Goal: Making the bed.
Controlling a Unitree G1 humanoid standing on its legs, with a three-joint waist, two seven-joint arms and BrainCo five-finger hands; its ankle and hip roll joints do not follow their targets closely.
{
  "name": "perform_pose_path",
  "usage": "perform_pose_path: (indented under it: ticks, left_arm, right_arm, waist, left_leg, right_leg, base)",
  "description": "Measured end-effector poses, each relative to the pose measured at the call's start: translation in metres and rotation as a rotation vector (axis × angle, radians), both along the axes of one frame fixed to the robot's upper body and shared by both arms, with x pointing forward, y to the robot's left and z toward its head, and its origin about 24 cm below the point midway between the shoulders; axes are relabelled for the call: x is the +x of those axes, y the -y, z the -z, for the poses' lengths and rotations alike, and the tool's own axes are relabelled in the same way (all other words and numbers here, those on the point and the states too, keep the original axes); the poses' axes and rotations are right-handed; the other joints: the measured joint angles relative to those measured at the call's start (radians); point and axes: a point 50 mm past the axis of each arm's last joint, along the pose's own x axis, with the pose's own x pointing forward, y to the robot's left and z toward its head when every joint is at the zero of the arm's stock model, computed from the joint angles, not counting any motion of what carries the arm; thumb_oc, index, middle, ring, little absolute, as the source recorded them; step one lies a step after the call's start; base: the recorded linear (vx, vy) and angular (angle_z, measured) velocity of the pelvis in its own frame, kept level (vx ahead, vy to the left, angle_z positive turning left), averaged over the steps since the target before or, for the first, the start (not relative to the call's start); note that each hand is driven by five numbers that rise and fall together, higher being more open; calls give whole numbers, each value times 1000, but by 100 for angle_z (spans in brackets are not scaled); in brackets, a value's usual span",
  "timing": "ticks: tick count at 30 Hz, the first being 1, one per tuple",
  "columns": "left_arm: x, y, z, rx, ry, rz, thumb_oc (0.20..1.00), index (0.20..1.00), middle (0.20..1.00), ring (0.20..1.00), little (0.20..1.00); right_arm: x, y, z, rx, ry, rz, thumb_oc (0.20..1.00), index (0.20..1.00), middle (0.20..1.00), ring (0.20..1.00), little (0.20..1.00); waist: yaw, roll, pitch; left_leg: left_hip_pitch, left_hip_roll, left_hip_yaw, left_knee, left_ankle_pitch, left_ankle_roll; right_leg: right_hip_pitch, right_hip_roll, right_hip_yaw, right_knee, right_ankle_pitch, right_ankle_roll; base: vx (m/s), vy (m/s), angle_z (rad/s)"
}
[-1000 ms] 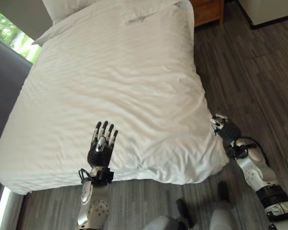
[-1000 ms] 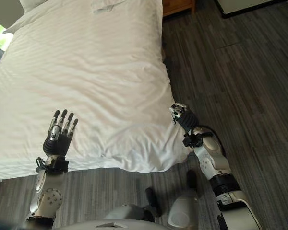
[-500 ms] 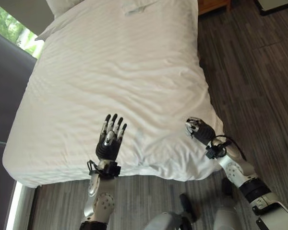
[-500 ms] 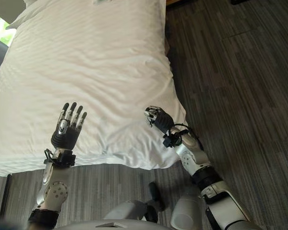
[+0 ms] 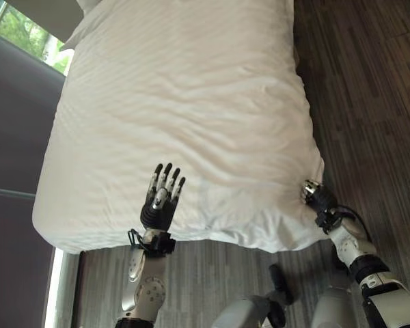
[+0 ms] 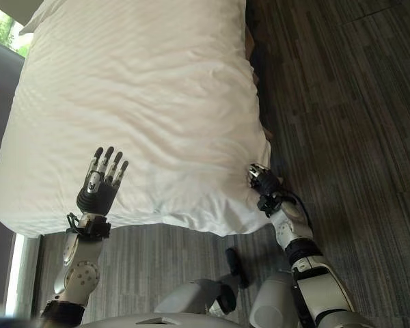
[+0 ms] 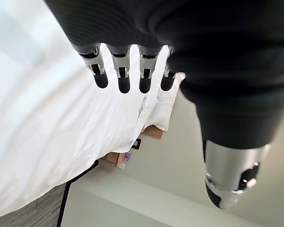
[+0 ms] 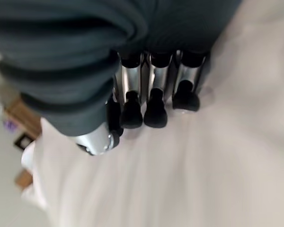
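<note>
Overall: bed (image 5: pixel 89 225), large, under a white duvet (image 5: pixel 184 102) with fine woven stripes; cloth smooth over the middle, creased and bunched toward the near edge and the near right corner, where it hangs over the side

Floor (image 5: pixel 369 102): dark wood-look planks, running along the right side of the bed and across its foot

Dark panel (image 5: pixel 14 137) along the left side of the bed, with a window (image 5: pixel 27 34) showing green foliage at its far end

Pillows (image 7: pixel 163 106): white, soft, at the far head of the bed, seen past the left fingers in the left wrist view; a wooden nightstand (image 7: pixel 109 157) just beside them against a pale wall

Left hand (image 5: pixel 160 201): raised above the near edge of the duvet, palm up, facing the camera, fingers (image 7: pixel 124 80) straight and slightly spread, holding nothing, clear of the cloth

Right hand (image 6: pixel 263 181): at the near right corner of the duvet, against the overhanging cloth; in its wrist view the fingers (image 8: pixel 154 109) bend down with dark tips on the white fabric; whether they pinch it cannot be told
</note>
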Motion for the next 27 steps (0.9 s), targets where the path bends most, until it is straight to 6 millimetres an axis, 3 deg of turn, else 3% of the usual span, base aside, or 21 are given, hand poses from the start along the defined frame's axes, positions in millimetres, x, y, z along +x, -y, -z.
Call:
perform_pose_path:
  ticks: [2, 6, 8, 10, 11, 12, 14, 17, 20, 23, 25, 26, 27]
  left_arm:
    - [0, 0, -3, -1, 11, -1, 1000, 1000, 1000, 1000, 1000]
    - [2, -1, -10, -2, 33, -12, 1000, 1000, 1000, 1000, 1000]
    - [2, 0, -11, -1, 40, -10, 1000, 1000, 1000, 1000, 1000]
    - [2, -5, -20, 30, 70, -8, 1000, 1000, 1000, 1000, 1000]
    - [2, -8, -23, 39, 82, -15, 1000, 1000, 1000, 1000, 1000]
    - [1, -15, -28, 44, 110, -49, 1000, 1000, 1000, 1000, 1000]
    - [1, -19, -32, 48, 133, -71, 1000, 1000, 1000, 1000, 1000]
    - [0, -21, -38, 44, 161, -84, 1000, 1000, 1000, 1000, 1000]
    - [4, -20, -43, 43, 183, -78, 1000, 1000, 1000, 1000, 1000]
    - [6, -22, -47, 33, 204, -101, 1000, 1000, 1000, 1000, 1000]
    - [5, -23, -44, 5, 198, -145, 1000, 1000, 1000, 1000, 1000]
    - [6, -27, -38, 1, 166, -181, 1000, 1000, 1000, 1000, 1000]
    - [5, -30, -29, 12, 125, -202, 1000, 1000, 1000, 1000, 1000]
  right_arm:
    - [-15, 17, 15, -10, -77, 81, 200, 200, 200, 200, 200]
    - [-67, 51, 54, -41, -299, 240, 200, 200, 200, 200, 200]
    - [-83, 63, 61, -45, -343, 293, 200, 200, 200, 200, 200]
    - [-115, 94, 64, -18, -377, 452, 200, 200, 200, 200, 200]
    - [-125, 106, 62, -35, -386, 495, 200, 200, 200, 200, 200]
    - [-141, 132, 52, -45, -371, 609, 200, 200, 200, 200, 200]
    - [-146, 156, 34, -76, -317, 700, 200, 200, 200, 200, 200]
    - [-134, 179, -7, -115, -95, 804, 200, 200, 200, 200, 200]
    - [-120, 189, -37, -165, 30, 827, 200, 200, 200, 200, 200]
    - [-91, 175, -109, -240, 386, 785, 200, 200, 200, 200, 200]
    - [-75, 116, -160, -265, 687, 606, 200, 200, 200, 200, 200]
    - [-74, 65, -188, -285, 862, 470, 200, 200, 200, 200, 200]
    - [-78, 30, -205, -290, 975, 356, 369, 369, 369, 369, 369]
  waist:
    - [1, 1, 1]
    - [-26, -2, 3]
    - [-42, -6, 7]
    - [-62, -8, 9]
    - [-70, -21, 19]
    - [-95, -25, 23]
    - [-120, -38, 33]
    - [-159, -61, 47]
    - [-170, -83, 61]
    - [-194, -118, 71]
    - [-202, -193, 58]
    - [-200, -246, 32]
    - [-195, -287, 2]
  left_leg:
    - [-7, -2, 2, 0, 0, 0]
    - [-9, -8, 3, 0, 0, 0]
    - [-9, -10, 3, 0, -1, 0]
    - [-8, -13, -2, 0, -1, 0]
    - [-9, -14, -4, -5, -2, -2]
    - [-8, -16, -5, 0, -2, -2]
    - [-5, -16, -4, -5, -2, -2]
    - [2, -11, -3, -6, -2, -2]
    - [21, -7, 0, -6, -4, -4]
    - [39, -2, -1, -3, -7, -8]
    - [80, 18, -6, -5, -10, -13]
    - [104, 31, -10, -5, -13, -28]
    - [117, 43, -10, -5, -13, -33]
  right_leg:
    - [-7, -1, 3, 2, 0, 0]
    - [-11, -3, 6, 0, -4, 5]
    - [-12, -4, 7, 0, -4, 6]
    - [-10, -7, 6, 2, -3, 7]
    - [-10, -8, 6, 0, -5, 9]
    - [-10, -9, 8, 0, -2, 8]
    - [-7, -8, 10, 0, -1, 9]
    - [-5, -1, 19, 2, 5, 5]
    - [12, 5, 24, 1, 1, 9]
    - [30, 11, 25, 5, 4, 2]
    - [71, 31, 22, 5, 4, -13]
    - [99, 49, 17, 5, -4, -24]
    - [111, 62, 15, 5, -7, -31]
  base:
    - [29, 8, -3]
    - [25, 7, 0]
    - [6, 3, 2]
    - [0, 0, 0]
    - [0, 0, 0]
    - [0, 0, 0]
    - [20, -8, -2]
    - [3, -21, -8]
    - [-2, -36, -6]
    - [6, -80, -1]
    - [19, -116, -7]
    - [15, -69, -5]
    - [30, -59, 1]
